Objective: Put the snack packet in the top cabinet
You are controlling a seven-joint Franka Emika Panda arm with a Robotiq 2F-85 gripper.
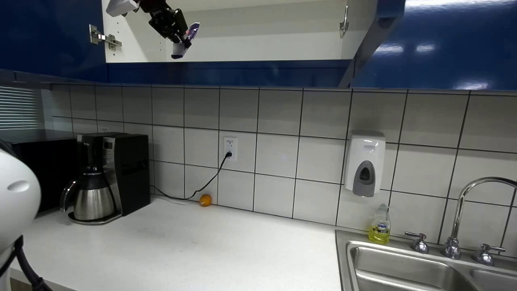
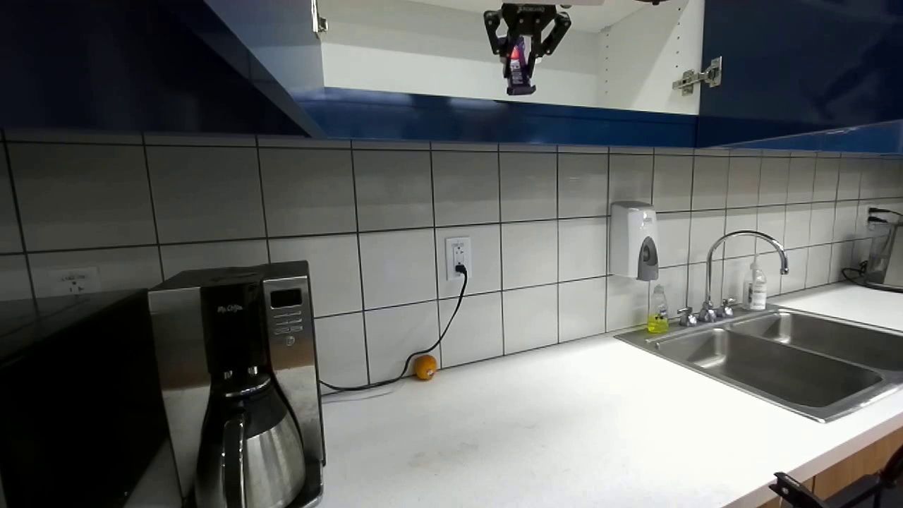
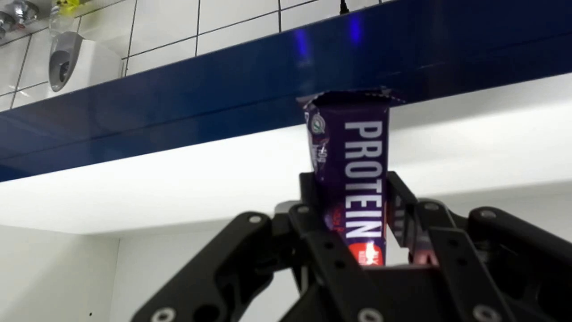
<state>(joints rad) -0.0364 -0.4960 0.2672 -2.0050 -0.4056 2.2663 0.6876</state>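
Gripper [image 3: 352,192] snug on purple snack packet [image 3: 353,152]

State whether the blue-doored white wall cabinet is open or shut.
Open: in both exterior views the white cabinet shows its interior, blue doors swung aside.

Facing the wall [image 1: 278,153]: coffee maker [image 1: 135,173] on L side of counter [image 1: 226,246], nr back edge; cord [image 1: 220,169] runs from behind it R to outlet [image 1: 230,143]. Fruit [image 1: 205,200] at back edge, below & L of outlet. Sink [image 1: 343,258] toward the R, nearly back edge to front edge — dish soap [image 1: 379,227] on its back rim, L of faucet [image 1: 451,248], pump bottle [image 2: 756,287] R. Dispenser [image 1: 365,151] on wall, above & slightly L of dish soap. Over the back edge, cab [image 1: 262,44] — gripper [image 2: 520,69] w/ packet [image 3: 364,174] at its opening; can't tell if inside.
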